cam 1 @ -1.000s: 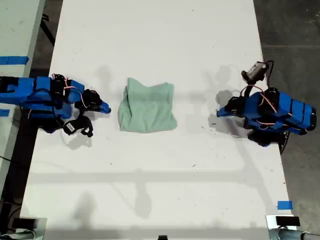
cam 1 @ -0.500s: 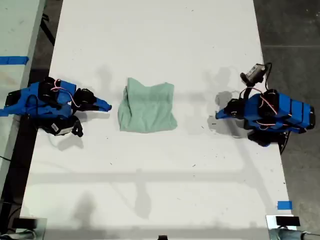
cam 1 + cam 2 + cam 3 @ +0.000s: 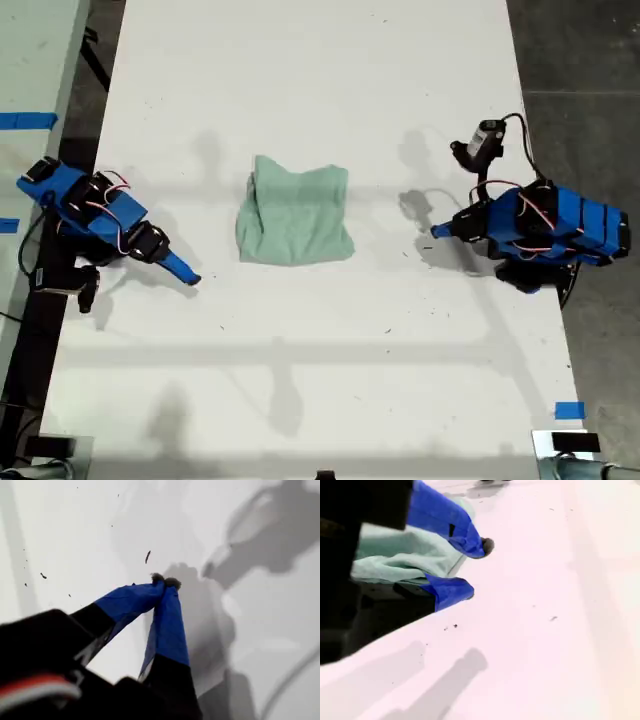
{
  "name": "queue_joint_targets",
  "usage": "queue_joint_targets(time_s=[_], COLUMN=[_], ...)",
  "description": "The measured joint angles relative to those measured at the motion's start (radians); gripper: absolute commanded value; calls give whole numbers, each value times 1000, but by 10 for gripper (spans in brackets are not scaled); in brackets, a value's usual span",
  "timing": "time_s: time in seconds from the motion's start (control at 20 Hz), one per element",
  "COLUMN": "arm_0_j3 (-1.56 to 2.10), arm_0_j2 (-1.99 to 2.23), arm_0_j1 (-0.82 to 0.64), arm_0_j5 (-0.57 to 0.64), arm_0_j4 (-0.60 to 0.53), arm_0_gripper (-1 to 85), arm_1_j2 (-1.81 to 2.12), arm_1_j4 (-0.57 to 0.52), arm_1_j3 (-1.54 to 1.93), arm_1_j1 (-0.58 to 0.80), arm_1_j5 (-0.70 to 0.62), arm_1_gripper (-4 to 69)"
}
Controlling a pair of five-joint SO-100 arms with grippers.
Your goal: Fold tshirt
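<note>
The first gripper [image 3: 437,231] [image 3: 164,581] has its blue jaws pressed together at the tips; its arm sits folded low at the exterior view's right, pointing toward that view's left. The second gripper [image 3: 190,277] [image 3: 475,569] has its jaws slightly parted; its arm reaches diagonally from the exterior view's left.

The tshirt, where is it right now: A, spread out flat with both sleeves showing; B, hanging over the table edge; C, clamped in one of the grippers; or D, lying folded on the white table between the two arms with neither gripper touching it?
D: the tshirt lies as a compact folded bundle on the table, with an arm off to each side of the exterior view and bare table between it and both.
</note>
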Motion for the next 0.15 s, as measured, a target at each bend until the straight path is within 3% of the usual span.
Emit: queue_joint_targets(time_s=[0.15], arm_0_j3=[0], arm_0_j2=[3], arm_0_j1=[91], arm_0_j5=[0], arm_0_j4=[0], arm_0_gripper=[107], arm_1_j2=[0], arm_1_j4=[0], arm_1_j3=[0], arm_1_j1=[0], arm_1_j5=[0], arm_1_gripper=[9])
